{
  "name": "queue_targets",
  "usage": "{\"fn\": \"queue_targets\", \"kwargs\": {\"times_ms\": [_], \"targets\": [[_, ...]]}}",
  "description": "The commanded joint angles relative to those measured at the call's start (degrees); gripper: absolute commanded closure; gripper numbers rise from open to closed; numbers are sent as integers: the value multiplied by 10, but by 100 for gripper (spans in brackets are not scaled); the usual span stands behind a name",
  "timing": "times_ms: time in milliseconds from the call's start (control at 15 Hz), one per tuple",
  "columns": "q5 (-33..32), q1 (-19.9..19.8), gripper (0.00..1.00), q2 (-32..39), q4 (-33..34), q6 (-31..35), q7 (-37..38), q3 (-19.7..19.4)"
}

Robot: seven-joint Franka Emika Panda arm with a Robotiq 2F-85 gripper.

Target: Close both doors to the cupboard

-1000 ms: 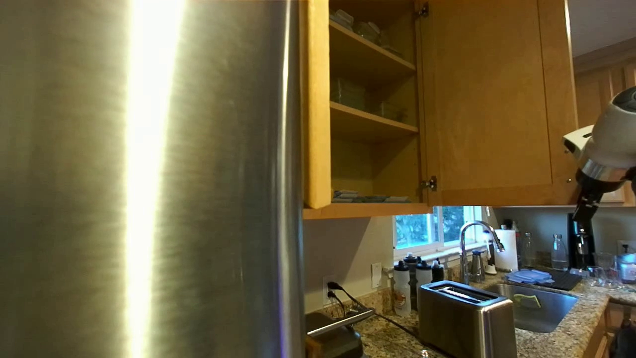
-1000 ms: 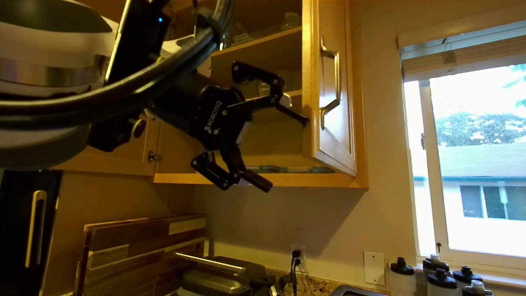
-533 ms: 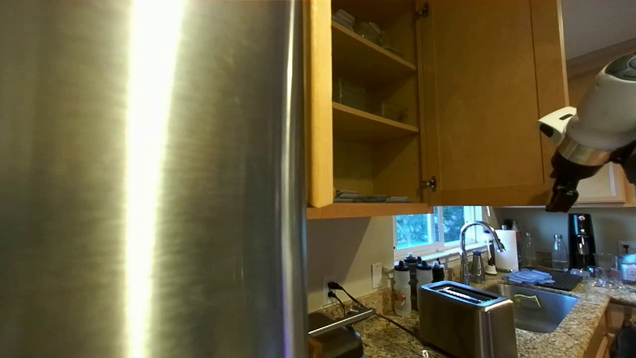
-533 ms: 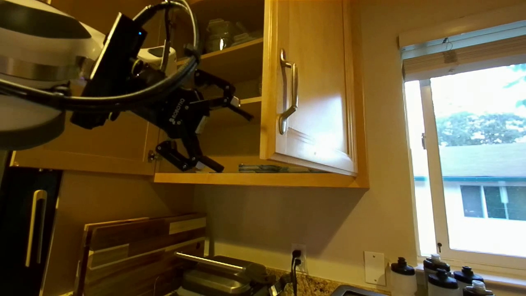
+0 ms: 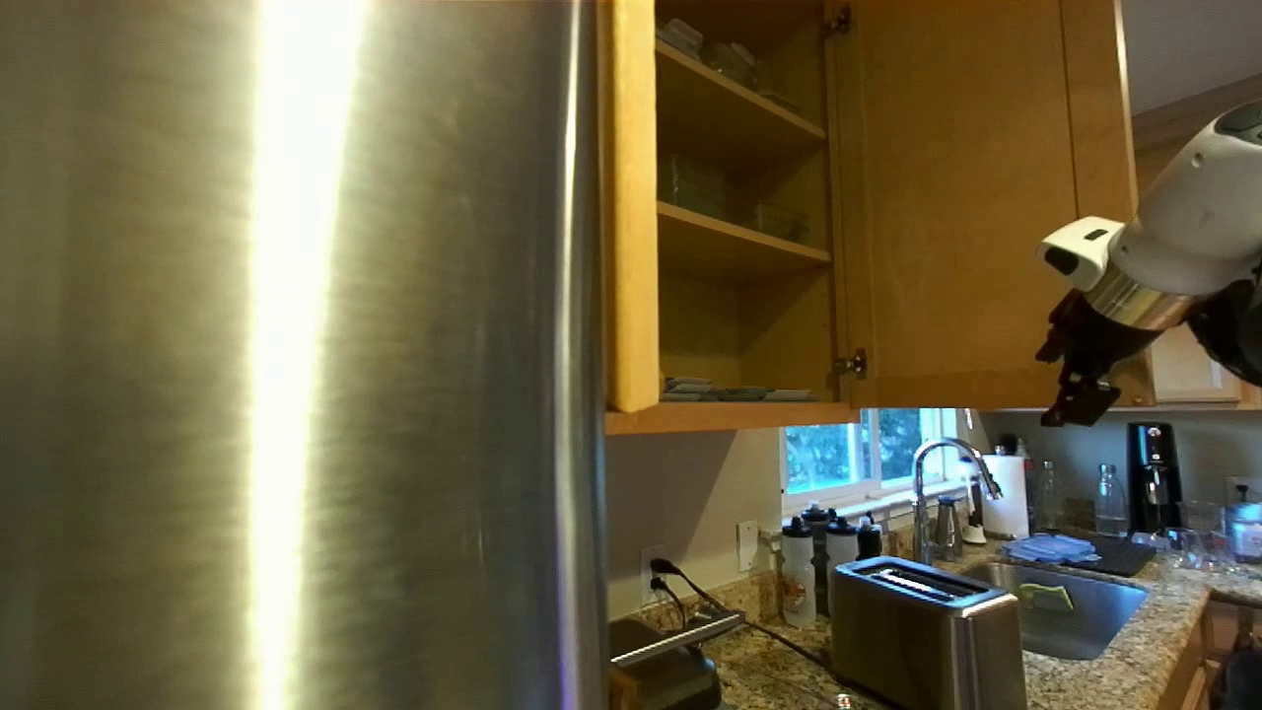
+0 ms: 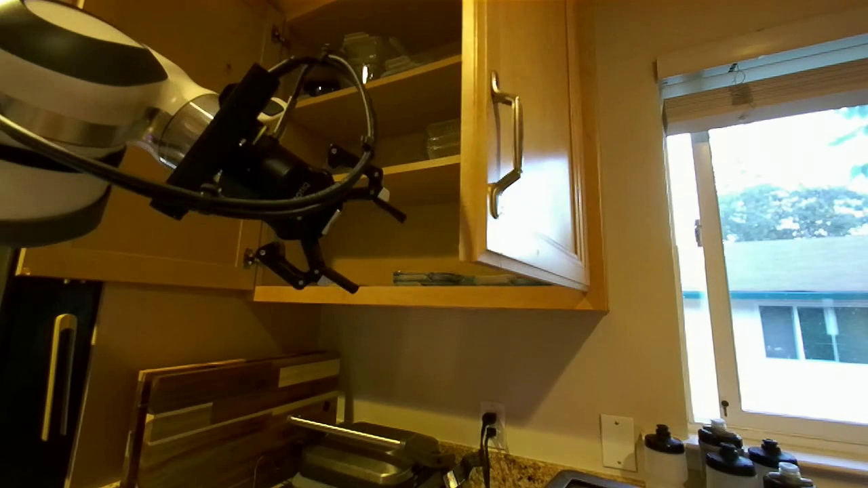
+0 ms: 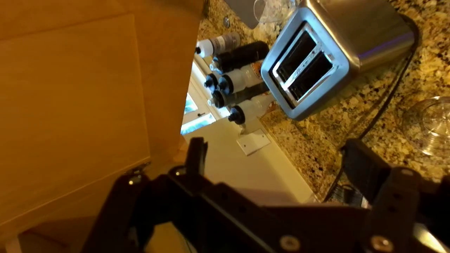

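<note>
The honey-wood cupboard (image 6: 420, 295) has both doors standing ajar, its shelves exposed. One door (image 6: 542, 41), carrying a slim metal handle (image 6: 520, 139), juts out partway; its inner face (image 5: 966, 217) faces an exterior view. Beside the fridge, the opposite door (image 5: 632, 227) shows mostly its edge; part of that door (image 6: 163, 261) lies behind the arm. My gripper (image 6: 378, 252) hovers in front of the shelves between the doors, apart from the handled door's edge. In the wrist view the gripper (image 7: 279, 154) is spread wide with nothing held, and a wooden door panel (image 7: 77, 91) fills the left side.
A steel fridge (image 5: 434, 394) stands hard against one door. Below are a toaster (image 5: 927, 641), water bottles (image 6: 729, 468), a cutting board (image 6: 230, 420) and a closed grill (image 6: 359, 454). A cable (image 6: 325, 201) loops around the gripper. Glassware (image 6: 444, 139) sits on the shelves.
The gripper has drawn back from the handled door's edge. That door first swung inward, then came partly back out. The arm has turned at the wrist; the fridge-side door looks unmoved.
</note>
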Motion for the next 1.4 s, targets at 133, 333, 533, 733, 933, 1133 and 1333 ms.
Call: {"fn": "queue_targets", "kwargs": {"times_ms": [133,333,533,733,933,1133,1333], "targets": [[14,-48,0,10,1,-124,24,-10],[12,-67,0,22,2,-186,47,-30],[-3,-91,0,38,3,-213,98,-65],[-19,-113,0,64,15,-203,165,-99],[-54,-123,0,89,37,-170,232,-128],[-101,-124,0,113,63,-131,279,-153],[-141,-122,0,149,99,-93,314,-176]]}}
